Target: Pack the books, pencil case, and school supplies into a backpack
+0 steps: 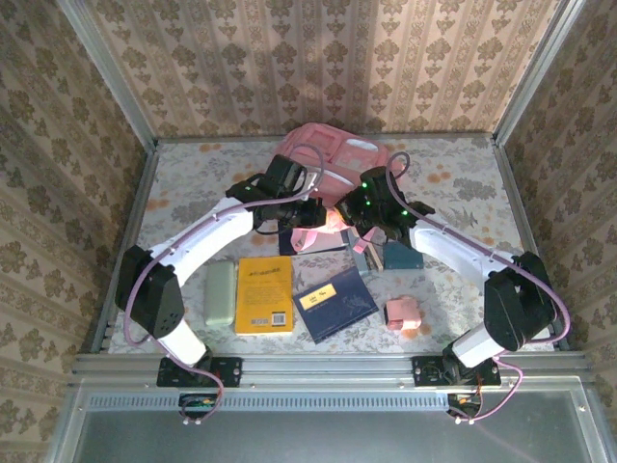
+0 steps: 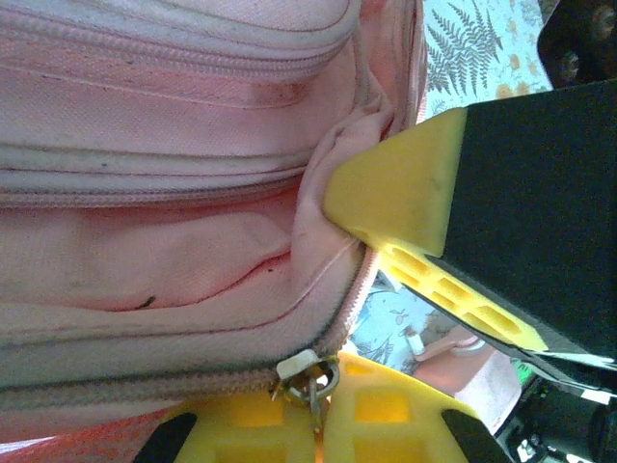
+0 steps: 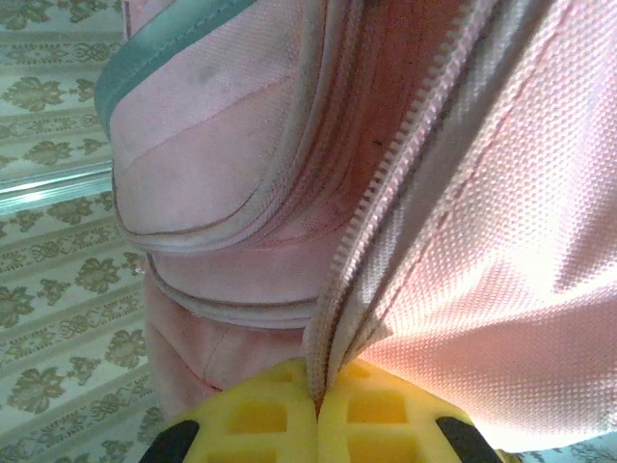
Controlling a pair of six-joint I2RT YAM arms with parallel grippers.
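Two sets of fingers grip the backpack [image 1: 333, 152]: the left fingers [image 2: 323, 417] are pressed together on its zip tag [image 2: 307, 371], and the right fingers [image 3: 323, 417] pinch the fabric edge beside the zip teeth. The yellow book [image 1: 264, 294], navy book [image 1: 335, 303] and pencil case [image 1: 220, 294] lie on the tabletop [image 1: 463, 183], well apart from both. An uneven pull could slip the small tag free, or drag the whole backpack instead of opening it.

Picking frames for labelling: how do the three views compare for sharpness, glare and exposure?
Top external: evenly lit, fairly sharp, the backpack glaring pink at its near edge. Left wrist: fabric and zip pull close but readable. Right wrist: weave blown out at right, wallpaper soft.
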